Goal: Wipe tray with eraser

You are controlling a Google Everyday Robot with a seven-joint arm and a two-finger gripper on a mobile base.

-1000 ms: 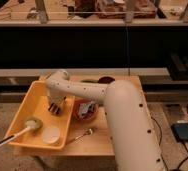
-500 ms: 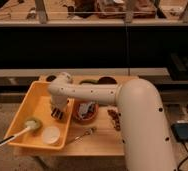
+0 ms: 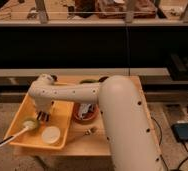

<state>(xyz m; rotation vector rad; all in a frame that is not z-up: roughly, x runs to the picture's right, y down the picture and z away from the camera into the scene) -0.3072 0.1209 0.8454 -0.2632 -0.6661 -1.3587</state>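
Note:
The yellow tray (image 3: 62, 112) sits on the left half of a small wooden table. My white arm reaches in from the lower right and bends down over the tray. My gripper (image 3: 43, 116) points down inside the tray, near its left middle, low over the floor. It is shut on a small dark striped block, the eraser (image 3: 42, 118), which shows only at the fingertips. Whether the eraser touches the tray floor I cannot tell.
Inside the tray lie a green-headed brush (image 3: 29, 124) with its white handle sticking out over the left front edge, and a round white disc (image 3: 51, 134). A brown bowl (image 3: 87, 114) and a fork (image 3: 90, 131) lie right of the tray, with more bowls at the back.
My gripper has moved left inside the tray, toward the brush head. The forearm has swung left with it. The brush, disc and bowl have not moved.

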